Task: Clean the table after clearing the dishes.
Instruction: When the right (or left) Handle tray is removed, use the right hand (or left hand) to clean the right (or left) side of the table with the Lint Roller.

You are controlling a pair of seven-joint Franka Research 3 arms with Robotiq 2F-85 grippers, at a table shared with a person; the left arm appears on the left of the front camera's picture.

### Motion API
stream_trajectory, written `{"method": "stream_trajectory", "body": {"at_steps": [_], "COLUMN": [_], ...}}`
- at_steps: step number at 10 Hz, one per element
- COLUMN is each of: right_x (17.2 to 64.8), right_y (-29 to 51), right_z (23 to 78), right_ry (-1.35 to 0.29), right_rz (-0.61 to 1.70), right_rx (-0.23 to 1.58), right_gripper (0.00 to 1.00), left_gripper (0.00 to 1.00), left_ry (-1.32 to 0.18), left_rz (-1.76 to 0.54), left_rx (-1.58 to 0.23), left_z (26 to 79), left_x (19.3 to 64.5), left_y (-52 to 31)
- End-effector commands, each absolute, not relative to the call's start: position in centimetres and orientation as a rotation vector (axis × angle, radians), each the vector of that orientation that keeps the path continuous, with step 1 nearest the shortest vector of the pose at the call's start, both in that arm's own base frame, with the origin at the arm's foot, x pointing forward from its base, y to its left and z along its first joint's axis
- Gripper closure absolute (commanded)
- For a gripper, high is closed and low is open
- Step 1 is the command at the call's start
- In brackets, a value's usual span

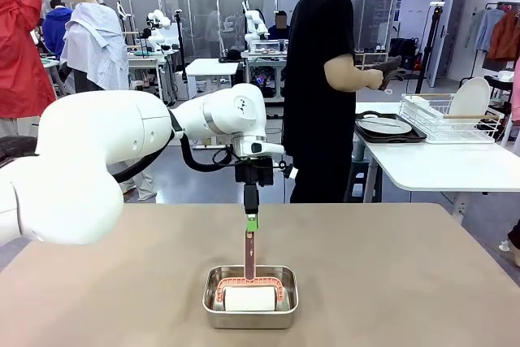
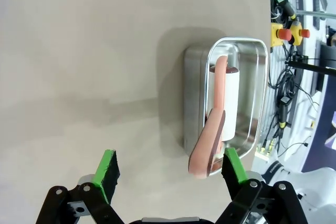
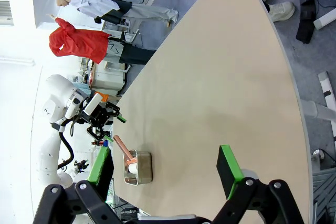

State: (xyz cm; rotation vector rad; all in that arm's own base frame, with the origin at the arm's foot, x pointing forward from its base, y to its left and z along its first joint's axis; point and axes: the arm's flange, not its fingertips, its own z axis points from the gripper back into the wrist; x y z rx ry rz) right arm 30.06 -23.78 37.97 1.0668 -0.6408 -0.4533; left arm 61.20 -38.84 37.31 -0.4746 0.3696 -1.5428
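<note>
The beige table [image 1: 406, 266] is bare except for a small steel pan [image 1: 250, 298] near its front edge. In the pan lies a white roller [image 1: 250, 299] whose pink handle [image 1: 249, 253] stands upright. My left gripper [image 1: 252, 219] hangs straight above the handle's top. In the left wrist view the left gripper [image 2: 170, 169] is open, and the handle's end [image 2: 202, 156] lies between the fingers, close to the right pad [image 2: 232, 165]. My right gripper [image 3: 165, 171] is open with nothing in it, high over the table [image 3: 226, 77]. One white plate on a dark tray [image 1: 388, 128] sits on the white side table.
A person in black [image 1: 321, 79] stands beyond the far edge, turned to the white side table [image 1: 439, 164], with a dark object in the hand [image 1: 388, 72]. A wire dish rack [image 1: 451, 119] with a white plate [image 1: 470, 97] stands there.
</note>
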Motion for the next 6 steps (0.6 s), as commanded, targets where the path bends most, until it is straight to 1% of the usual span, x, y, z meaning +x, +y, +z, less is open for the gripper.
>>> {"method": "stream_trajectory", "body": {"at_steps": [1, 6], "right_x": [30.1, 30.1], "right_y": [-23.7, -23.7], "right_z": [38.1, 38.1], "right_ry": [-0.652, -0.652], "right_rz": [-0.456, -0.456], "right_rx": [1.078, 1.078], "right_gripper": [0.0, 0.0], "left_gripper": [0.0, 0.0], "left_ry": [0.408, 0.46], "left_rz": [-1.502, -1.492], "left_rx": [-0.493, -0.53], "left_z": [37.1, 36.0], "left_x": [59.6, 56.3], "left_y": [-38.2, -36.3]}}
